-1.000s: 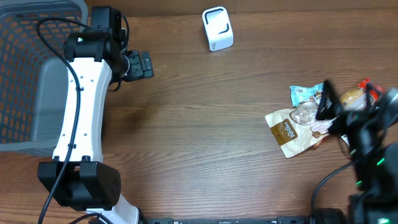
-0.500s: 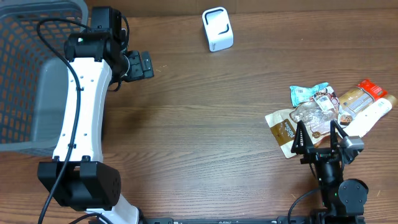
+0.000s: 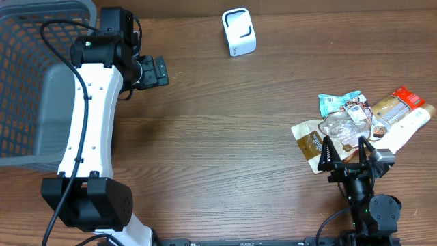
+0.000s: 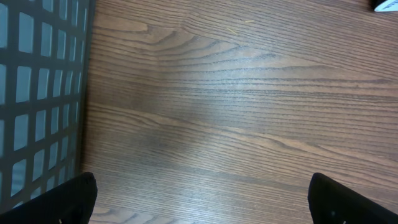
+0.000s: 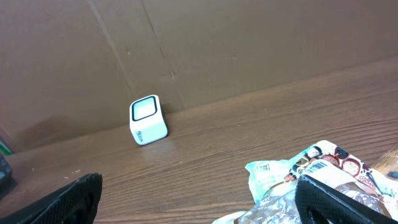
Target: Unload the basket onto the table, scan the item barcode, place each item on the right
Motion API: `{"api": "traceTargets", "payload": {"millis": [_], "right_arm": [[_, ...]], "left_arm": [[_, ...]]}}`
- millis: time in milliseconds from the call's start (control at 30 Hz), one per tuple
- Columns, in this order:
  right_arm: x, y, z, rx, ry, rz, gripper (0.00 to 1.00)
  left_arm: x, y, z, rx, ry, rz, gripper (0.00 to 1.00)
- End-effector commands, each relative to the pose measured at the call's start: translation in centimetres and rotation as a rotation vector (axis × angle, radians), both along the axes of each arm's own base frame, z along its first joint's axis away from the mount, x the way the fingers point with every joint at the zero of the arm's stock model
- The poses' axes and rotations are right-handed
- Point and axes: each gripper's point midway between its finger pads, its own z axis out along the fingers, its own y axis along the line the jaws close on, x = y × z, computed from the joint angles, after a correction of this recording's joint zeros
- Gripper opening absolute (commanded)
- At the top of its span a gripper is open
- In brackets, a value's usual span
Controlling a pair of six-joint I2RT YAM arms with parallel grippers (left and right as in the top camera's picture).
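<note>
Spotter: Packets lie heaped at the right edge of the surface. The right hand is wide and empty, just beside them.
Operator: I'd pinch the brown pouch by its edge, barcode towards the scanner. The left hand gapes too.

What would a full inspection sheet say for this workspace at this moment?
Surface: wooden table, no spills seen.
Job's things: white scanner upright at the far edge; pile of snack packets at the right.
Clutter: grey basket at the left.
Grippers: left gripper open, empty, over bare wood beside the basket; right gripper open, empty, at the pile's near edge.
Cables: black cable running along the left arm.
Surroundings: brown cardboard wall behind the scanner.
</note>
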Motion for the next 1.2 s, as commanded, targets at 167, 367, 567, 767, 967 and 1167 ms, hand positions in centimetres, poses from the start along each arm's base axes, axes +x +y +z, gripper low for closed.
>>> {"api": "traceTargets", "payload": {"millis": [167, 367, 567, 767, 967, 1167], "right_arm": [[0.0, -0.1, -0.3, 0.007, 0.002, -0.008, 1.0], [0.0, -0.1, -0.3, 0.006, 0.002, -0.008, 1.0], [0.0, -0.1, -0.3, 0.006, 0.002, -0.008, 1.0], [0.0, -0.1, -0.3, 0.006, 0.002, -0.008, 1.0], [0.0, -0.1, -0.3, 0.007, 0.002, -0.008, 1.0], [0.0, -0.1, -0.3, 0.006, 0.002, -0.008, 1.0]], "left_arm": [[0.0, -0.1, -0.2, 0.004, 0.006, -0.02, 1.0], [0.0, -0.1, -0.2, 0.004, 0.006, -0.02, 0.99], [0.0, 0.0, -0.2, 0.005, 0.006, -0.02, 1.0], [-0.2, 0.7, 0.4, 0.042, -0.008, -0.005, 1.0], [0.6, 0.6, 2.8, 0.039, -0.147, -0.006, 1.0], [1.1, -0.8, 5.1, 0.003, -0.423, -0.11, 1.0]]}}
